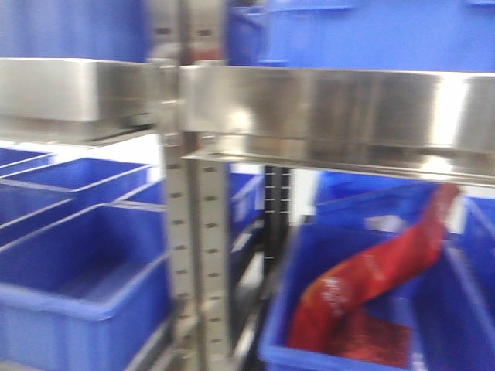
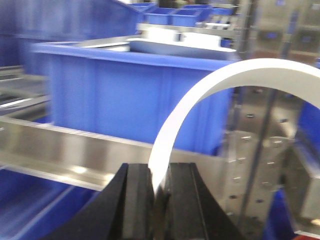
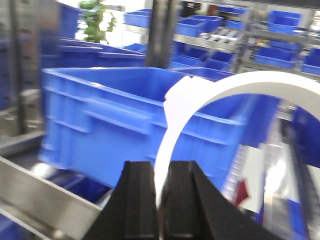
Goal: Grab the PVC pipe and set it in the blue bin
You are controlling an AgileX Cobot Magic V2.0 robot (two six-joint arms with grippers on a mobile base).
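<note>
In the left wrist view my left gripper point(image 2: 159, 186) is shut on a white curved PVC pipe piece point(image 2: 186, 102) that arcs up and over to the right. A blue bin point(image 2: 125, 92) stands on the steel shelf just beyond it. The right wrist view shows my right gripper point(image 3: 161, 196) shut on a similar white curved PVC pipe piece point(image 3: 210, 92), with a blue bin point(image 3: 115, 120) behind. I cannot tell whether both hold one piece. In the blurred front view neither gripper nor pipe shows.
Steel shelf beams point(image 1: 325, 108) and a perforated upright post point(image 1: 193, 255) cross the front view. Several blue bins point(image 1: 77, 263) fill the lower shelves, one at the lower right holding a red bag point(image 1: 371, 282). More bins point(image 3: 200, 25) line racks behind.
</note>
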